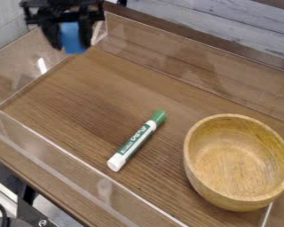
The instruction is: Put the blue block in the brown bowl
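The blue block [71, 35] hangs in the air at the top left, well above the wooden table, with my gripper [70, 30] shut on it from above. The black fingers [49, 19] flank the block on both sides; the arm above them is cut off by the frame's top edge. The brown bowl [237, 182] sits empty at the lower right, far from the gripper.
A white marker with a green cap [136, 139] lies diagonally on the table between the gripper and the bowl. Clear acrylic walls [61, 155] fence the table along the front, left and back edges.
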{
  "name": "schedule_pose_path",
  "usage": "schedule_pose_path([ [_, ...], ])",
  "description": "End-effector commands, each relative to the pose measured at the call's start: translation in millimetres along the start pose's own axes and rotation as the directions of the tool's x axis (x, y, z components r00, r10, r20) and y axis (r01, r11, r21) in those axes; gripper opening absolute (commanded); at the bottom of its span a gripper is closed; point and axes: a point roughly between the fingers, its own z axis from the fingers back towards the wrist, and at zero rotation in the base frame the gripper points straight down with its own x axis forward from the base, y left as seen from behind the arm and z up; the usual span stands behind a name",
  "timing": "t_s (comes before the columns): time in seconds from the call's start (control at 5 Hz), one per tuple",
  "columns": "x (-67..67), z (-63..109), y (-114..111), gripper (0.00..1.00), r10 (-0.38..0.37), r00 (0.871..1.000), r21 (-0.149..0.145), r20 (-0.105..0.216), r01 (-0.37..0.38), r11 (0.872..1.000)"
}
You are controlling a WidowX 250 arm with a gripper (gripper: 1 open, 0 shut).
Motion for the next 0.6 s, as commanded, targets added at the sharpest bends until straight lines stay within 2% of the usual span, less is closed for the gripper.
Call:
schedule_pose_path([
  [0.0,18.0,24.1,-2.8,0.00,-0.087,0.991,-0.026,0.100,0.090,0.996],
  [0.2,18.2,27.8,2.4,0.00,-0.136,0.983,-0.031,0.122,0.141,0.990],
  [0.4,16.8,31.4,11.0,0.00,-0.174,0.975,-0.022,0.136,0.179,0.984],
])
